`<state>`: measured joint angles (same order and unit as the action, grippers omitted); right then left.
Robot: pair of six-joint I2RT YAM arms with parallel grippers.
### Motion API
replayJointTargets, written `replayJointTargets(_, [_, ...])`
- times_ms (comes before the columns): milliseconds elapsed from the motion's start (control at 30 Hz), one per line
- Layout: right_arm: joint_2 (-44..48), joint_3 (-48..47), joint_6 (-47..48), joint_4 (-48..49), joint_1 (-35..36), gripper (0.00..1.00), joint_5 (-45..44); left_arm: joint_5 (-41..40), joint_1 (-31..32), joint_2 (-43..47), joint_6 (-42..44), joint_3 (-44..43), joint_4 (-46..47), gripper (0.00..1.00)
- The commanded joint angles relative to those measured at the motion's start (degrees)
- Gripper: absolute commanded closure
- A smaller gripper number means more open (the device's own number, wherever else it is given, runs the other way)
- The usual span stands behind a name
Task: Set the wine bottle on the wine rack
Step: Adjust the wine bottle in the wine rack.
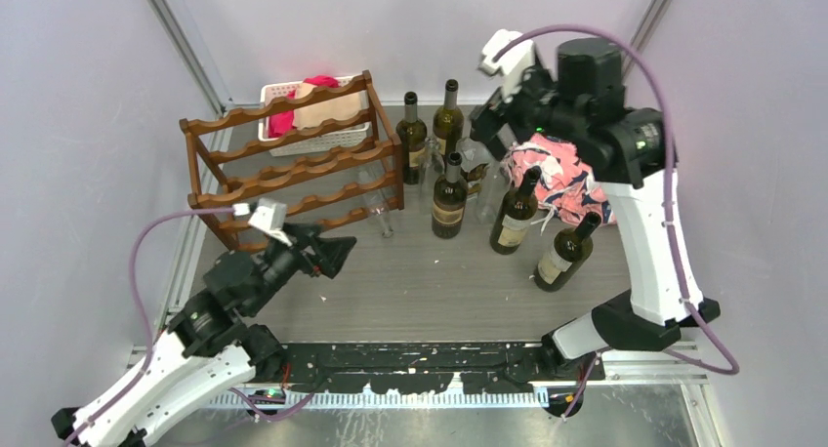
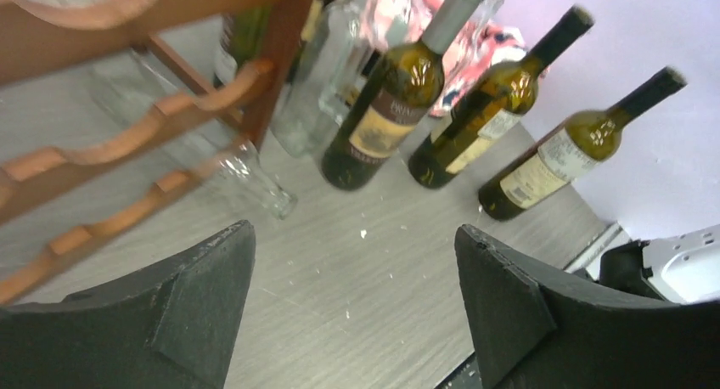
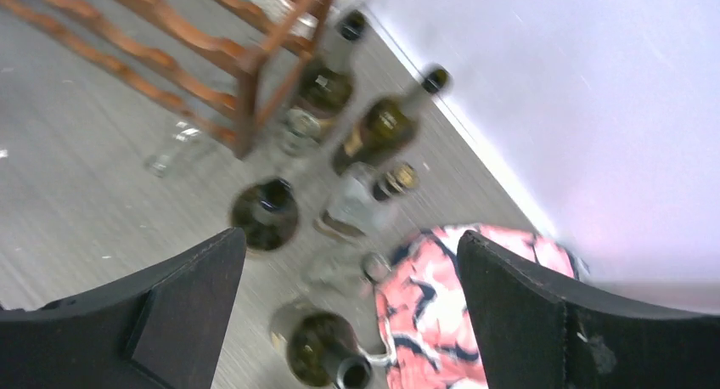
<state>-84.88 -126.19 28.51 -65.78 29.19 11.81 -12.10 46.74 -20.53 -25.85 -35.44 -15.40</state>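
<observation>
A dark reddish-brown wooden wine rack (image 1: 293, 162) with wavy scalloped rails stands back left. The left gripper (image 1: 330, 255) hovers before it, fingers spread, empty. A clear glass bottle (image 1: 376, 209) lies through its right end, neck pointing nearward. Dark green glass bottles (image 1: 449, 205) stand upright below the right gripper (image 3: 352, 262), whose fingers are likewise spread.

Red-brown wine rack (image 1: 303, 171), dk green bottles (image 1: 449, 209), pink/white/navy patterned cloth (image 1: 561, 169), grey table (image 1: 410, 281)
</observation>
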Motion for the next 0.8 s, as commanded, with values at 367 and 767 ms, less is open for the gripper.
replayJointTargets(367, [16.73, 22.62, -30.02, 26.85, -32.53, 0.0, 9.75, -22.97, 12.05, -36.23, -8.41, -19.28, -14.37, 0.2])
replayJointTargets(767, [7.85, 2.29, -36.49, 30.02, -30.13, 0.0, 21.14, -35.32, 12.04, -55.75, -25.67, -26.06, -15.78, 0.23])
